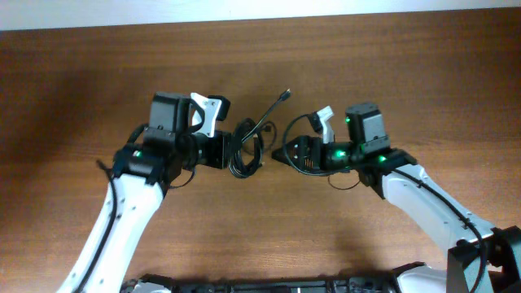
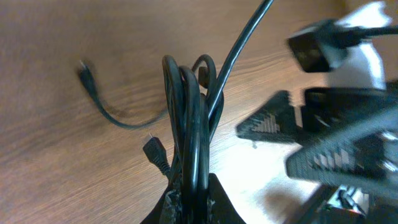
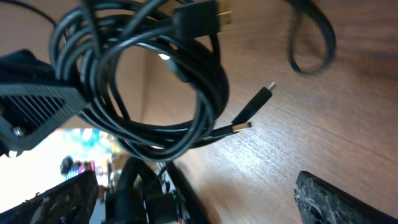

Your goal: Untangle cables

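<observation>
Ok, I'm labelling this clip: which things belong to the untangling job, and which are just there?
Job: cables; left hand, clamped on them; right hand, open, close by.
Just there: wooden table.

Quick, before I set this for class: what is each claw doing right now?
Left claw: closed on the cables.
Right claw: open, holding nothing.
</observation>
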You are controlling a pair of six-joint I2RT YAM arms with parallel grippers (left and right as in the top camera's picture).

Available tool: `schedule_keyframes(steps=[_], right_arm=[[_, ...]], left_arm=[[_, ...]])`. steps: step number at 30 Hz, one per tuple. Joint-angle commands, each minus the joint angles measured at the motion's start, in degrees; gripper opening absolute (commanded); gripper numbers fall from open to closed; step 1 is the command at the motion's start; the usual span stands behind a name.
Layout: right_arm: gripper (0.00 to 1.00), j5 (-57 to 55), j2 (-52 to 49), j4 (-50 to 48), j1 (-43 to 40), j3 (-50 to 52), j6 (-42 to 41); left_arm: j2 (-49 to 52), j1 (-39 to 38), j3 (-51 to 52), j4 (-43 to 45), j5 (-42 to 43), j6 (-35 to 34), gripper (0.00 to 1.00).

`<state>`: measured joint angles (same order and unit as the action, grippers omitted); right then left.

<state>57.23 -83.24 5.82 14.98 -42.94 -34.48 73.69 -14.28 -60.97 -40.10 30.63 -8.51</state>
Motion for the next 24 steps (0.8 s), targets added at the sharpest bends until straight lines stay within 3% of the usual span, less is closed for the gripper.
schedule_keyframes(steps=[1, 7, 11, 21, 24], right_arm=[[0.99, 8.68, -0.39, -0.15, -3.21, 0.26, 9.01], [0.99, 18.45, -0.39, -0.15, -5.09, 0.28, 11.54], [0.95, 22.80, -0.39, -0.11, -5.09, 0.28, 13.27], [0.96, 26.60, -0.39, -0.22, -5.09, 0.28, 16.17], [0.97, 26.56, -0.39, -0.96, -5.09, 0.28, 16.28]], left_arm=[[-5.03, 0.20, -0.92, 0.37, 5.95, 2.19, 0.00], [-5.79, 0.20, -0.90, 0.55, 15.43, 2.12, 0.00], [-5.79, 0.20, -0.90, 0.57, 16.41, 1.70, 0.00], [-5.79, -0.13, -0.90, 1.16, 16.76, 1.73, 0.00], [-4.52, -1.79, -0.90, 5.90, 17.46, 1.75, 0.00]])
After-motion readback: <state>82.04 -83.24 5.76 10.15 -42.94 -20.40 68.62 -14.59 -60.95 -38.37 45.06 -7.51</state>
